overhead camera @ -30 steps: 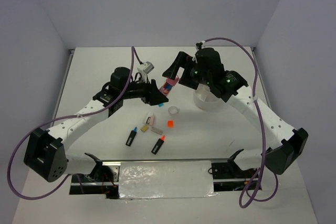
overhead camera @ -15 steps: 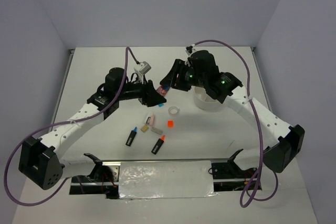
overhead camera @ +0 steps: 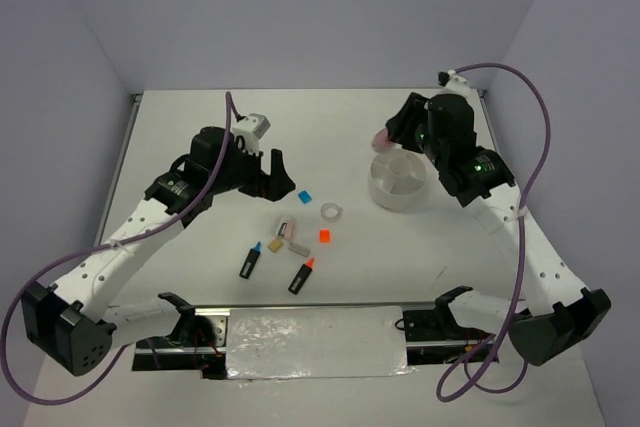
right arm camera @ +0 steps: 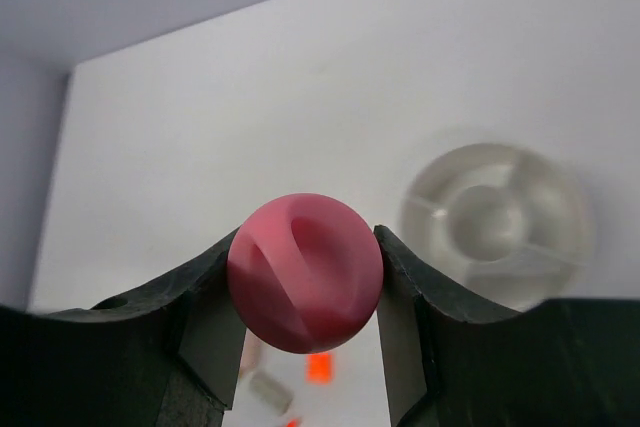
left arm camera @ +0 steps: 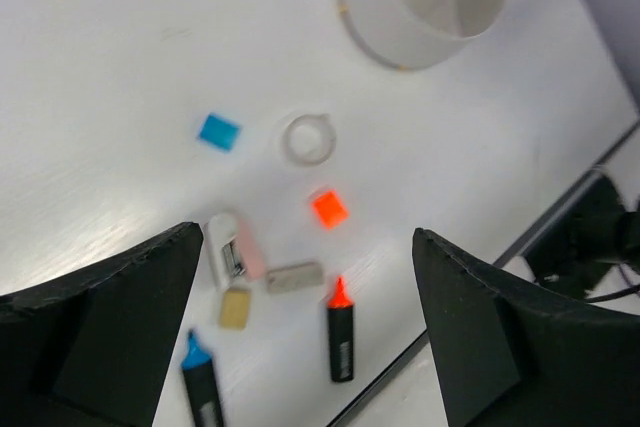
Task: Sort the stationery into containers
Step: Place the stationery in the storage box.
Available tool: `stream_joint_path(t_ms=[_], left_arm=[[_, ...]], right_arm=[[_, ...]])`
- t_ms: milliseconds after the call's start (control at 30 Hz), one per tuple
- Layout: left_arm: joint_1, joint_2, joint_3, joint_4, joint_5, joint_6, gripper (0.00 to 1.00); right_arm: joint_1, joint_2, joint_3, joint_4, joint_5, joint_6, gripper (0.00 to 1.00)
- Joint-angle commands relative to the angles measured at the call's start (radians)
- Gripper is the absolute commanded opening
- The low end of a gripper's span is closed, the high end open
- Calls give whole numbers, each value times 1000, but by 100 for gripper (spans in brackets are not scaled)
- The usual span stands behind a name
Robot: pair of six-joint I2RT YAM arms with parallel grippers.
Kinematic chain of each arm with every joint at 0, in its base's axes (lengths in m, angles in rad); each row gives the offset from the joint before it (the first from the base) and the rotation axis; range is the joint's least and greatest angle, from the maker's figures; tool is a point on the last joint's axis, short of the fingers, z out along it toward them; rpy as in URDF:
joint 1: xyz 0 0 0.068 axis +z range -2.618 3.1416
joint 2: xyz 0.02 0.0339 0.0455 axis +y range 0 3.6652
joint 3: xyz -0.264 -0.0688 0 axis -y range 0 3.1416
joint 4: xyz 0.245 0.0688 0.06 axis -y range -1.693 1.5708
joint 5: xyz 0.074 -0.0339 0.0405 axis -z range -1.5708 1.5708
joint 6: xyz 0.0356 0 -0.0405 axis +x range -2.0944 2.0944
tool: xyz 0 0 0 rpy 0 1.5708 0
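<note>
Swung outward, our right claw [overhead camera: 386, 136] grips the cylinder [right arm camera: 305, 285], tub [overhead camera: 398, 197] just below-right of it; our left claw [overhead camera: 280, 175] gapes wide, empty.

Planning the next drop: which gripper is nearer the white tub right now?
Right. The right gripper, holding the pink cylinder, hangs by the far rim of the white tub; the open left gripper sits well off to its left.

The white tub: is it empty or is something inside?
Empty. In the right wrist view, the compartments of the white tub show bare floor; the pink cylinder is outside it, held by the right gripper.
</note>
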Motion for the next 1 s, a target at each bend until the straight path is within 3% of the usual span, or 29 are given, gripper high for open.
stream_joint_path(t_ms=[0, 267, 733, 900, 967], left_arm=[[5, -57, 67, -204, -198, 61, 99], [7, -146, 40, -314, -232, 73, 99], [8, -230, -34, -357, -232, 70, 99], [8, -232, -46, -352, -230, 70, 99], [8, -229, -48, -347, -225, 66, 99]], right_arm=[[-68, 0, -53, 18, 216, -107, 0], [-161, 128, -73, 98, 83, -158, 0], [-172, 172, -137, 109, 123, -152, 0], [-173, 180, -142, 98, 137, -162, 4], [-173, 179, -148, 101, 135, -162, 10]])
